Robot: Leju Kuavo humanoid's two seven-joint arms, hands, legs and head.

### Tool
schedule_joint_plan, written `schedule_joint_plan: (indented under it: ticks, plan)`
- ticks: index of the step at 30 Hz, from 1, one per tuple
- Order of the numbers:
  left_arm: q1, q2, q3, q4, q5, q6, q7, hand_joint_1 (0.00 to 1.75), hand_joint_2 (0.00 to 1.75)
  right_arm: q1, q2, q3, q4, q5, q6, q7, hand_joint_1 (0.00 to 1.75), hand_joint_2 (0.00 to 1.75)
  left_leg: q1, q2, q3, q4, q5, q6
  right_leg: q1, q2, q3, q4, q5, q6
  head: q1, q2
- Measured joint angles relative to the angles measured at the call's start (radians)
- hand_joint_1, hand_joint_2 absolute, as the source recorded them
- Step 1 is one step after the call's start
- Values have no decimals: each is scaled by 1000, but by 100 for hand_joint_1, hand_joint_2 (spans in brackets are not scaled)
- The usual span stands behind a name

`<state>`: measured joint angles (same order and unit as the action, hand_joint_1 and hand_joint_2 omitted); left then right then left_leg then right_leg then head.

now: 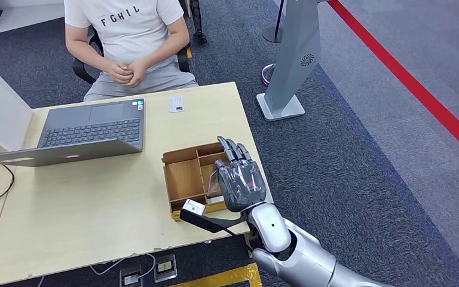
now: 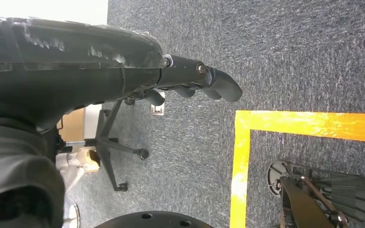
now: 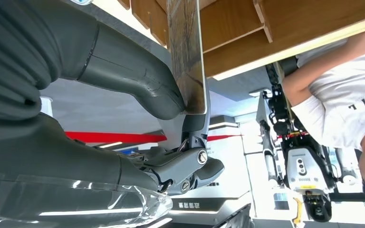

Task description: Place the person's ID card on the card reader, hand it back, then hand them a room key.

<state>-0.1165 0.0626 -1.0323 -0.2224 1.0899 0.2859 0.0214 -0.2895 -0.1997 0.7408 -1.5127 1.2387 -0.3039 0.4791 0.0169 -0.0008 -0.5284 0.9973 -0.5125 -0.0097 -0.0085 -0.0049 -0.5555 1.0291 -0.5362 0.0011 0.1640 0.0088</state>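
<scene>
My right hand (image 1: 239,178) hovered over the right side of the partitioned wooden organiser box (image 1: 185,176), fingers extended toward the person. In my right wrist view a thin dark card with a glossy face (image 3: 186,52) stood pinched between my thick grey thumb (image 3: 138,83) and the darker fingers (image 3: 190,166); I judged it to be a room key drawn from the box, though I could not tell its print. Held edge-up like that, the card would slip cleanly out of its narrow slot. My left hand (image 2: 195,83) hung beside my body over the grey carpet, fingers loosely curled around nothing, kept clear of the work.

Just nearer than the box was my right wrist camera with a pale top (image 1: 194,209), on its black mount fixed to my arm. Left of the box sat an open grey laptop (image 1: 89,128). Beyond the box, near the far edge, the small white ID card (image 1: 176,103) lay flat within the person's reach, so I judged it already handed back. The person in a white shirt (image 1: 125,30) sat behind it, hands clasped in the lap.
</scene>
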Motion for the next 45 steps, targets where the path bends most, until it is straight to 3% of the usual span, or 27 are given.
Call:
schedule_joint_plan:
  ticks: [10, 22, 29, 45]
  plan:
    - [0, 0, -1, 0, -9, -2, 0, 0, 0, -44, -7, 1, -3, -17, 1, -8, 175, 175, 0, 0, 0, 0, 1, -1, 0, 0, -1, 1, 0, 0, 0, 0]
    - [-1, 0, -3, 0, -45, -15, 0, 0, 0, -286, -14, 21, 31, -160, 149, 52, 175, 175, 0, 0, 0, 0, 2, -4, 0, 0, -2, 3, 1, -1, 0, 0]
    - [-1, 0, -8, 0, -62, -23, -1, 0, 0, -393, -15, 31, 111, -218, 159, 78, 175, 175, 0, 0, 0, 0, 2, -4, 0, 0, -2, 4, 0, -1, 0, 0]
    - [0, 0, -17, 0, -66, -32, -13, 0, 0, -445, -13, 56, 230, -176, 160, 97, 175, 175, 0, -1, -1, 0, 2, -4, 0, 0, -2, 4, 0, -1, 0, 0]
